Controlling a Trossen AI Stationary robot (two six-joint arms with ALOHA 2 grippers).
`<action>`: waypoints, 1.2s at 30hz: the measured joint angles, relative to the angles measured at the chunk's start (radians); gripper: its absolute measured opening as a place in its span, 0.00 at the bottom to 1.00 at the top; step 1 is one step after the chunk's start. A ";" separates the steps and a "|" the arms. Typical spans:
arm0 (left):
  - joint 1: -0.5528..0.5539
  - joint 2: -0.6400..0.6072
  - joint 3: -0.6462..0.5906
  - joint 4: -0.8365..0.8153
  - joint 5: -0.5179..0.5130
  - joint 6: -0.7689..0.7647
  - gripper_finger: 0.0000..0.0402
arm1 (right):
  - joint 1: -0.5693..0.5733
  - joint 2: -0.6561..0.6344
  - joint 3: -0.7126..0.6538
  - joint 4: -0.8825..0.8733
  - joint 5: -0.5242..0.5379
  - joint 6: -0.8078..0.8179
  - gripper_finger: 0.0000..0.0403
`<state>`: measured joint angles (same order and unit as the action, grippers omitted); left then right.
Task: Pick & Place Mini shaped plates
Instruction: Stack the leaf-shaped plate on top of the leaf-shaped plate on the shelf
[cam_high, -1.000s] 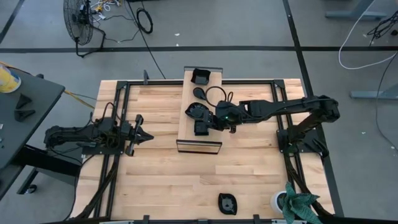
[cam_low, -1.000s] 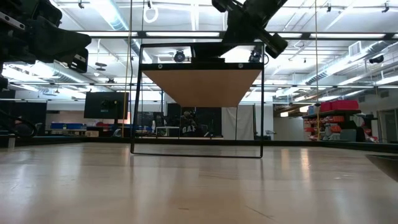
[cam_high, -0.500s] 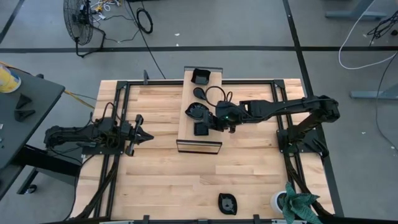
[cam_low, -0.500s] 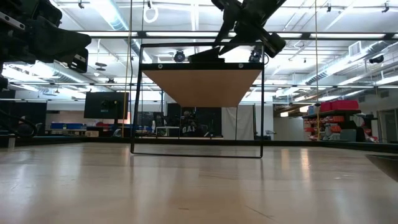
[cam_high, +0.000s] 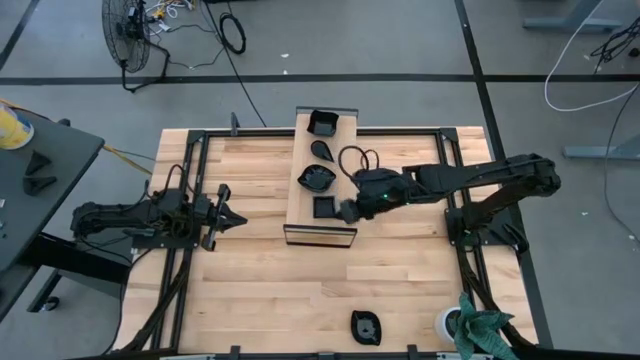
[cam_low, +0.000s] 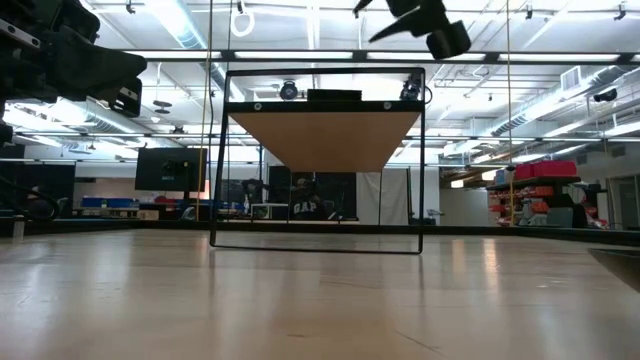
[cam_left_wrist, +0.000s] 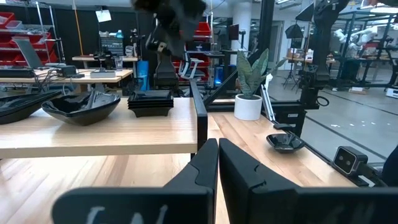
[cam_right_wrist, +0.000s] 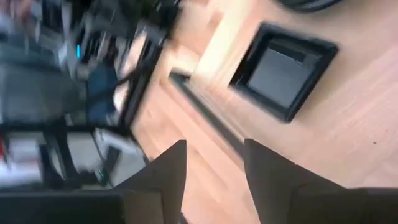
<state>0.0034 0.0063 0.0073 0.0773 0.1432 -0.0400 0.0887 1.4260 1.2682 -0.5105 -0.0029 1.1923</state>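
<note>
Several glossy black mini shaped plates lie in a row on the raised wooden board (cam_high: 343, 232). They are a square one (cam_high: 322, 122) at the far end, a teardrop one (cam_high: 323, 149), a wavy round one (cam_high: 317, 177) and a flat square one (cam_high: 325, 207) (cam_right_wrist: 283, 68). Another plate (cam_high: 366, 327) rests on the table near the front edge. My right gripper (cam_high: 345, 213) (cam_right_wrist: 214, 165) hovers open just right of the flat square plate and touches nothing. My left gripper (cam_high: 238, 216) (cam_left_wrist: 217, 158) waits shut at the table's left side, pointing level.
The board stands on a black frame (cam_low: 318, 160) above the tabletop. A coiled black cable (cam_high: 356, 158) loops up from my right gripper over the board's right edge. A white pot with green leaves (cam_high: 462, 325) stands at the near right corner. Black rails (cam_high: 190, 190) run along both sides of the table.
My right gripper has opened and let go of the flat square plate, which now lies on the board. The gripper has risen, moved slightly toward the table's near edge, and rolled about its pointing line.
</note>
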 joint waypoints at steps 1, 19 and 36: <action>0.000 0.000 0.000 0.000 0.000 0.000 0.05 | 0.010 -0.004 0.000 -0.006 -0.013 -0.052 0.40; 0.000 0.000 0.000 0.000 0.000 0.000 0.05 | 0.208 -0.006 0.000 -0.203 -0.091 -0.810 0.40; 0.000 0.000 0.000 0.000 0.000 0.000 0.05 | 0.443 -0.004 -0.211 0.080 0.003 -0.690 0.40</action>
<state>0.0033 0.0063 0.0074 0.0773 0.1432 -0.0402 0.5318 1.4220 1.0569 -0.4302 0.0006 0.5026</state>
